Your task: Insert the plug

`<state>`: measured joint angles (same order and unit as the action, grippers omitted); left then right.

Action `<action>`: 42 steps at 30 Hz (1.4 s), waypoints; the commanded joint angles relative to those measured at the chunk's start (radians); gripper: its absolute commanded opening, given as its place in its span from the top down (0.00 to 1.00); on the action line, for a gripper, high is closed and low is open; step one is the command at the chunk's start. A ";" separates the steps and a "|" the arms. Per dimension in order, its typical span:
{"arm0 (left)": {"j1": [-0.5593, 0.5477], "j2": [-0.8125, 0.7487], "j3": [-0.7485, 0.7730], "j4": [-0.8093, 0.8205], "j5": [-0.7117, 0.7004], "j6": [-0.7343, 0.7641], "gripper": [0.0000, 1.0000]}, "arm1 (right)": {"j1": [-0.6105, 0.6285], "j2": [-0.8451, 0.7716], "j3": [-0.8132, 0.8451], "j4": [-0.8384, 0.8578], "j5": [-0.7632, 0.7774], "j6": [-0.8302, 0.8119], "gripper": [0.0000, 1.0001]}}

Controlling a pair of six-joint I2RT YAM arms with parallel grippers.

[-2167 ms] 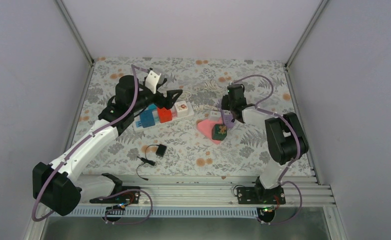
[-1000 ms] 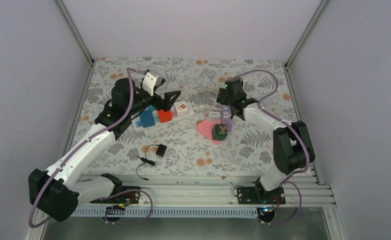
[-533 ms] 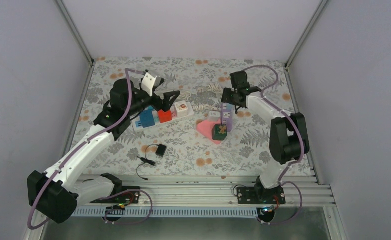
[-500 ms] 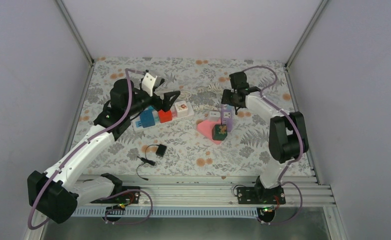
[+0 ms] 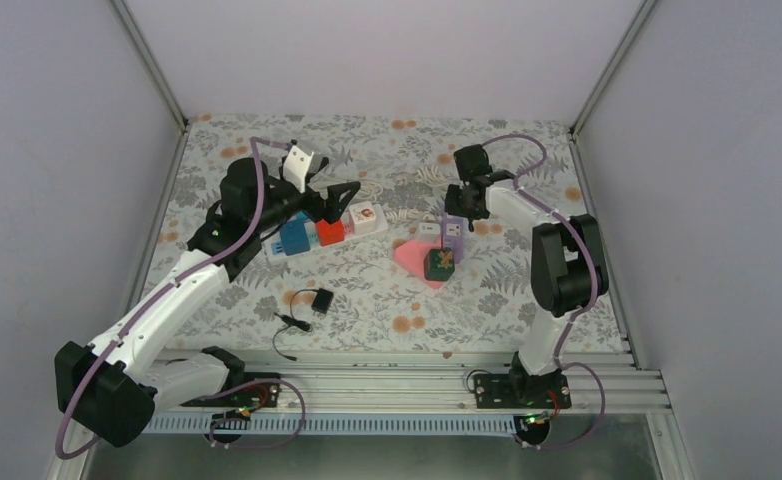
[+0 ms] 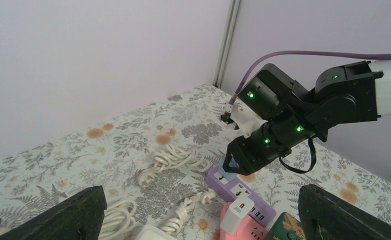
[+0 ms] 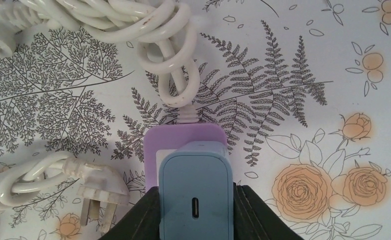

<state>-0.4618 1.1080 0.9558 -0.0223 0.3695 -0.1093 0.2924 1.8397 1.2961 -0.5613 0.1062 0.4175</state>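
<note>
My right gripper (image 7: 195, 212) is shut on a light blue charger plug (image 7: 196, 192) and holds it upright over the far end of the purple power strip (image 7: 156, 145). In the left wrist view the blue plug (image 6: 230, 165) sits on the strip's (image 6: 243, 192) end socket, between the right gripper's fingers. In the top view the right gripper (image 5: 464, 208) is at the strip's (image 5: 454, 233) far end. My left gripper (image 5: 345, 200) is open and empty, raised above a white strip (image 5: 365, 216) at the left.
A white charger (image 6: 238, 216) stands in a pink strip (image 5: 407, 255), with a green block (image 5: 438, 263) beside it. Coiled white cords with plugs (image 7: 96, 187) lie around the purple strip. Blue and red adapters (image 5: 307, 234) and a black adapter (image 5: 319, 300) lie to the left.
My right arm turned its wrist at the strip's far end, holding the blue plug, and stayed at about the same height. The left arm has barely moved.
</note>
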 commanded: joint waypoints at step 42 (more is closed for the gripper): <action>0.002 0.042 0.021 0.013 -0.002 -0.017 0.04 | -0.189 0.154 -0.067 0.009 -0.085 0.009 0.89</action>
<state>-0.4618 1.1511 0.9504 -0.0170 0.3698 -0.1207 0.1398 1.9060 1.3525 -0.5507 0.0669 0.3862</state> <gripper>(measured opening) 0.957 0.300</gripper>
